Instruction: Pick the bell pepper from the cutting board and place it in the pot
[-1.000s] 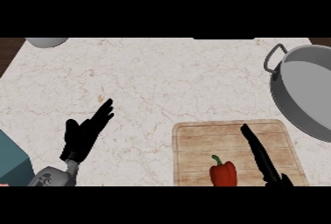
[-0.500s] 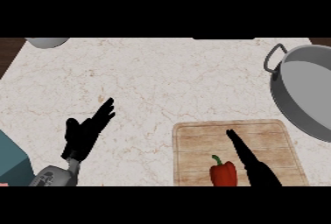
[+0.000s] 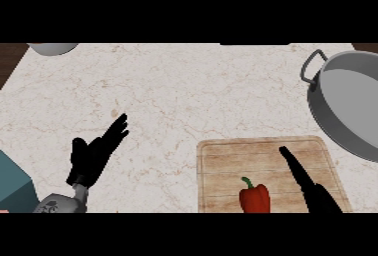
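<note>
Pale marble counter (image 3: 192, 95) fills the head view. At right edge, a grey metal pot (image 3: 347, 107) with a handle holds nothing visible. On the wooden cutting board (image 3: 221, 170), lower right, a red bell pepper (image 3: 255, 198) stands lengthwise, stem toward frame top. Beside it, right hand (image 3: 310, 187) extends straight fingers. Lower left, left hand (image 3: 94, 155) rests, fingers relaxed.

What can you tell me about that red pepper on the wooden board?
The bell pepper is red and glossy with a short, curved green stem pointing up in the view. It lies on the light wooden cutting board, near the board's lower edge, where the view cuts off its bottom. Nothing holds it: the right robot hand reaches over the board just to its right, fingers straight, with a gap between them. The pot is farther up and right.
</note>
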`<state>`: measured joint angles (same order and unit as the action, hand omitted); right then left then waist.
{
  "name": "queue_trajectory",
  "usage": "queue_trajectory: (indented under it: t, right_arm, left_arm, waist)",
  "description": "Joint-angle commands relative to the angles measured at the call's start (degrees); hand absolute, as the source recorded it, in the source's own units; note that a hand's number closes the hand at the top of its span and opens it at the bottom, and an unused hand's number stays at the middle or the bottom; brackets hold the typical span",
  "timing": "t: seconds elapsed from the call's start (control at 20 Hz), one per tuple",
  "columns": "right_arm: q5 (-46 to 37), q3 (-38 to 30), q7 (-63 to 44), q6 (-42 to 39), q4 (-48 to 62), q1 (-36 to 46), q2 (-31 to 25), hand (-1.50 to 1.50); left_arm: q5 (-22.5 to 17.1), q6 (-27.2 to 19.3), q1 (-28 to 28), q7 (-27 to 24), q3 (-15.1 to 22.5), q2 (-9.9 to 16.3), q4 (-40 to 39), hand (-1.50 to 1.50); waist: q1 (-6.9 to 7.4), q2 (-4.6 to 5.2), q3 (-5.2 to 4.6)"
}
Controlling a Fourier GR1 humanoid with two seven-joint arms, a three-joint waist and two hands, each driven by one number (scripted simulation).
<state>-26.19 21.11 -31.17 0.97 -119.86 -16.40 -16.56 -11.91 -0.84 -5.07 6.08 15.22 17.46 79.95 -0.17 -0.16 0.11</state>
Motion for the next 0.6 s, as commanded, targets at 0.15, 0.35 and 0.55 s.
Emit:
queue_trajectory:
  t: [0.15, 0.35, 0.55]
  right_arm:
    - [10.1, -3.1, 13.1, -0.8, 3.7, -4.4, 1.2, -1.50]
    - [13.2, -2.7, 15.5, -0.2, 3.9, -5.2, 4.1, -1.50]
    - [15.6, -2.5, 23.4, 0.2, 10.9, -8.2, 5.9, -1.50]
  left_arm:
    - [1.1, 1.2, 0.9, 0.8, -1.3, -0.8, -0.4, 0.00]
    - [1.9, 1.4, 0.9, 2.1, -1.7, -1.4, 0.0, 0.00]
    - [4.2, 1.3, 2.5, -1.7, -1.5, -2.9, -2.2, 0.00]
  waist:
    - [-0.13, 0.12, -0.08]
    - [-0.03, 0.11, -0.09]
    - [-0.12, 0.13, -0.10]
